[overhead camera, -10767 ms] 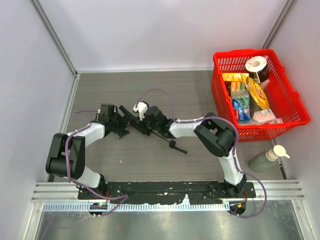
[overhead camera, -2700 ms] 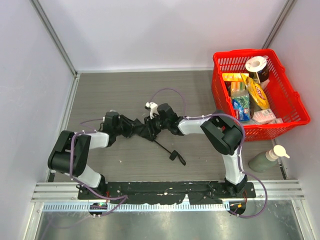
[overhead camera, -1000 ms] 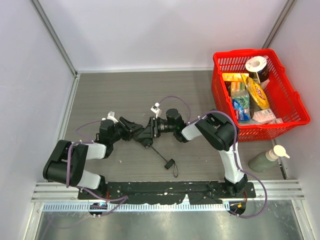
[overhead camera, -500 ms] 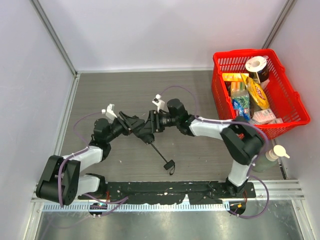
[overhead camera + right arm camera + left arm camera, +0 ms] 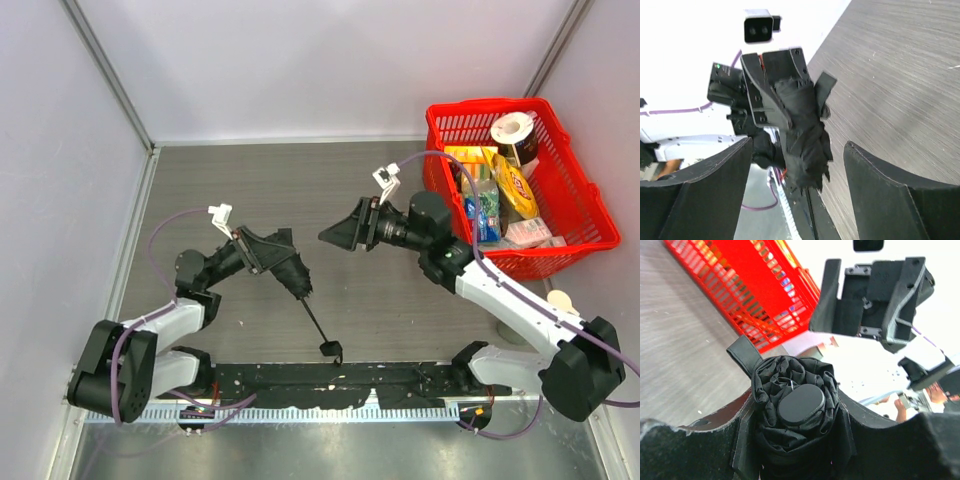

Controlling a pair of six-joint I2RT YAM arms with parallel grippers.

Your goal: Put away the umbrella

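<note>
The umbrella (image 5: pixel 287 267) is a black folded bundle, and my left gripper (image 5: pixel 272 256) is shut on its canopy, holding it above the table. Its thin shaft slopes down to the small handle (image 5: pixel 328 349) near the front rail. In the left wrist view the crumpled canopy and round end cap (image 5: pixel 801 405) fill the gap between my fingers (image 5: pixel 700 450). My right gripper (image 5: pixel 338 232) hangs open to the right of the umbrella and apart from it. In the right wrist view the umbrella (image 5: pixel 805 135) shows beyond the wide-open right gripper (image 5: pixel 797 150).
A red basket (image 5: pixel 470 106) full of groceries stands at the back right; it also shows in the left wrist view as the red basket (image 5: pixel 740 295). A green pump bottle (image 5: pixel 530 318) stands at the right near edge. Grey walls close in on both sides.
My right gripper has opened, let go of the umbrella and drawn back to the right. My left gripper has taken hold, and the handle has swung toward the front rail.
</note>
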